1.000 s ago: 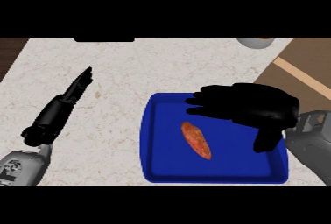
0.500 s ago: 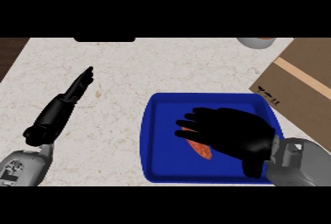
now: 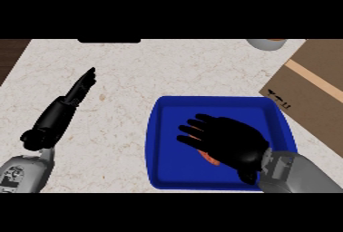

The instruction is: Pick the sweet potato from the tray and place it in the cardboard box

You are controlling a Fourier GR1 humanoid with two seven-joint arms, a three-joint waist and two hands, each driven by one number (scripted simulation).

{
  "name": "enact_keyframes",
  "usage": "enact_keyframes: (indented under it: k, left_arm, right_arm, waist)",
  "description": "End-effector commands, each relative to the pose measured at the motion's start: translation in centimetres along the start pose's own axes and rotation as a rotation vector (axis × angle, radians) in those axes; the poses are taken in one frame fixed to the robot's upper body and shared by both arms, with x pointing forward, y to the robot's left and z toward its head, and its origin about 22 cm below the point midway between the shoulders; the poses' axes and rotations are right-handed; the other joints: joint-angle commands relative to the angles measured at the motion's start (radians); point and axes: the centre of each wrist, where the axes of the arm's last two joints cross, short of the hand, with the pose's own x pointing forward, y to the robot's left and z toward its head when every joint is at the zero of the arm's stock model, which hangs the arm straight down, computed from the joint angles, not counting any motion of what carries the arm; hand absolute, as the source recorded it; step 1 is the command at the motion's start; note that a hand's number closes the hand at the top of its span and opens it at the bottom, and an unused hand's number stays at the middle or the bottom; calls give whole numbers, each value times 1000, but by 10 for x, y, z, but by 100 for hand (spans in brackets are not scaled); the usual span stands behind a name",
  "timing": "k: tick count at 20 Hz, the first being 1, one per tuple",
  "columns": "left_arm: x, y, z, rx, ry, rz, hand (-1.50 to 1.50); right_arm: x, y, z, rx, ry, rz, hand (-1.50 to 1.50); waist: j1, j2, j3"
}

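The right robot hand is spread flat over the middle of the blue tray, its fingers apart and pointing toward 10 o'clock, curled round nothing. Its grey forearm comes in from 5 o'clock. The sweet potato lies in the tray directly beneath the palm. Only a sliver of orange shows at the hand's 7 o'clock edge, and another between the fingers. Whether the palm touches it cannot be told.

The tray sits on the bench, a pale speckled stone top, in the view's lower right part. At 2 o'clock from the tray, just beside its corner, is the cardboard box, set at a slant and running out of the view's right edge.

The left robot hand rests well apart at 9 o'clock from the tray, fingers straight and pressed together, pointing toward 1 o'clock above the bare bench.

At the far edge, a grey round thing is cut off at 1 o'clock and a dark flat thing at 11 o'clock. A brown strip borders the bench's far left corner.
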Motion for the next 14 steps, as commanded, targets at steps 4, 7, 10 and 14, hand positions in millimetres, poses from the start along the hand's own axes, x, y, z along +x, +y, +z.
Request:
enact_keyframes:
  k: [4,7,10,14]
  left_arm:
    - [-18,-9,6,6,-14,-1,0]
    - [3,2,-7,-11,5,-6,0]
    - [11,12,-5,-17,19,2,0]
    - [4,-5,-12,9,-1,-4,0]
  right_arm:
    - [0,-2,-6,18,22,36,-150]
    - [7,30,-8,19,33,46,-150]
    - [-7,44,-18,12,67,67,-150]
    - [-10,26,-41,14,77,55,-150]
  waist:
    - [-2,0,0]
    - [-4,0,0]
    - [-1,0,0]
    - [-1,0,0]
